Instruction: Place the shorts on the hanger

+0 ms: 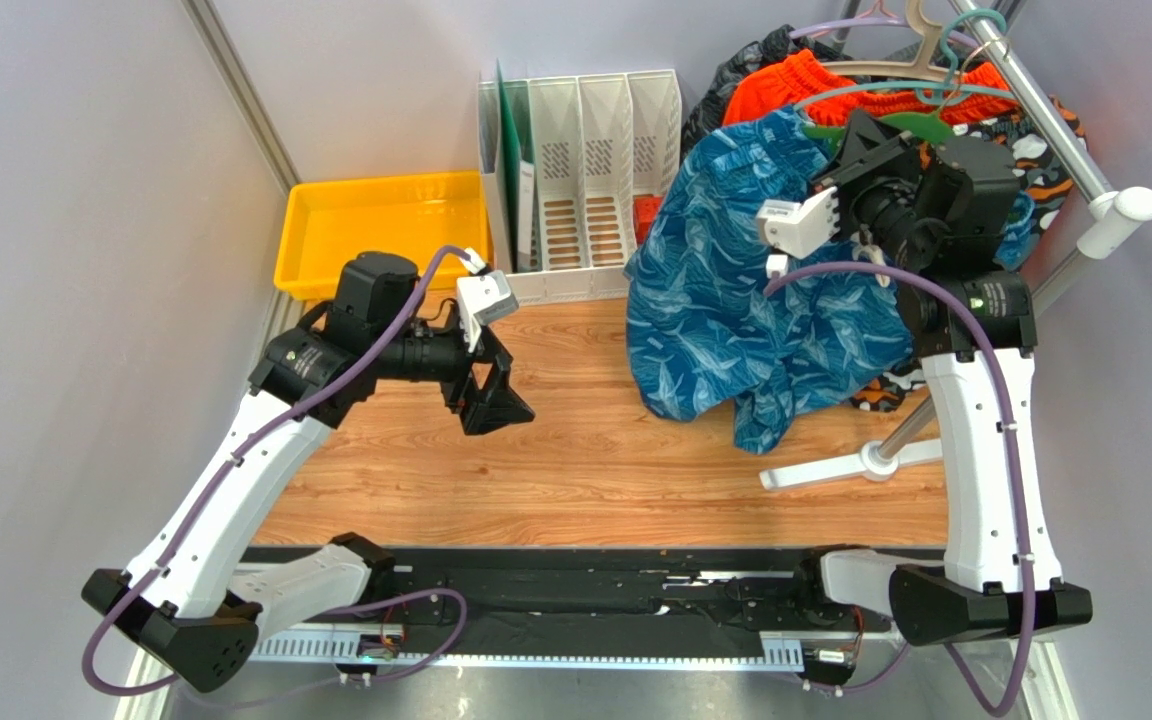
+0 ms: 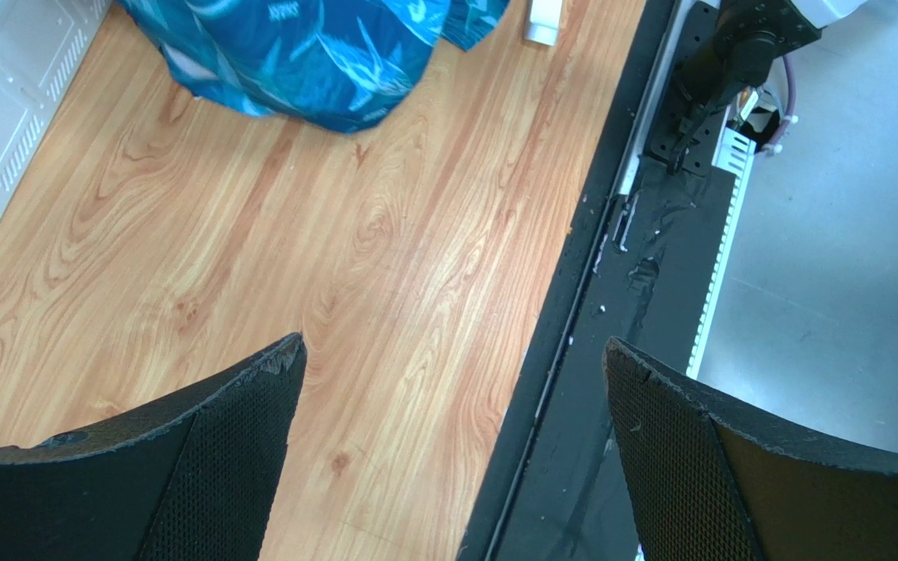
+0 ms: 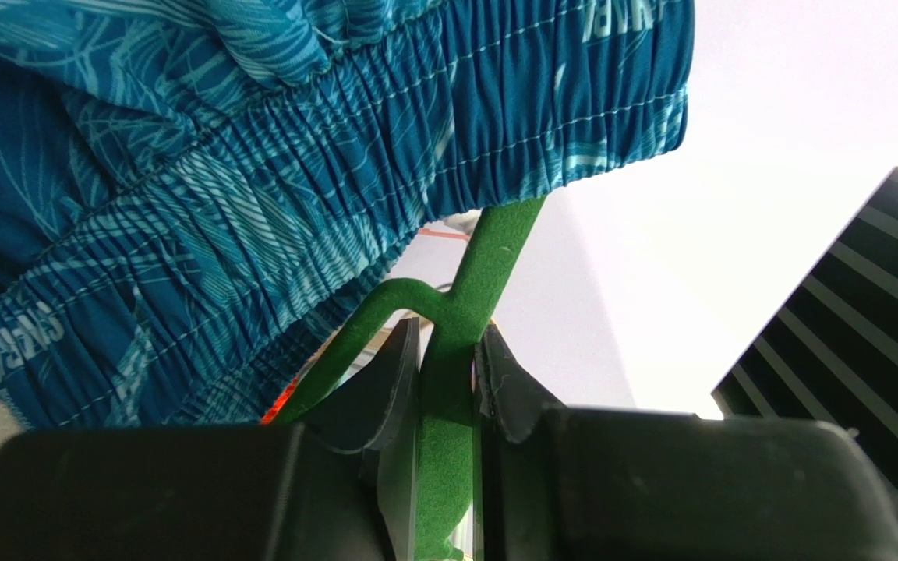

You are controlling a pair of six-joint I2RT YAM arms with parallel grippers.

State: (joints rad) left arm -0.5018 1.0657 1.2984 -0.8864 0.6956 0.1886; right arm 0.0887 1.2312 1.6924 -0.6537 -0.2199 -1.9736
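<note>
So the right gripper [image 3: 442, 357] is clamped on the stem of the green hanger [image 3: 491, 251]. The blue shorts [image 1: 732, 300] sit right of centre in the top view, waistband draped over the hanger's arm and legs sagging toward the table [image 1: 567, 480]. The left gripper [image 1: 495, 398] hangs wide open at centre left, holding nothing. My take: hold that hanger level with a firm squeeze, or the stretchy waistband probably slides off the sloped arm. The left gripper could tug the bunched fabric even.
</note>
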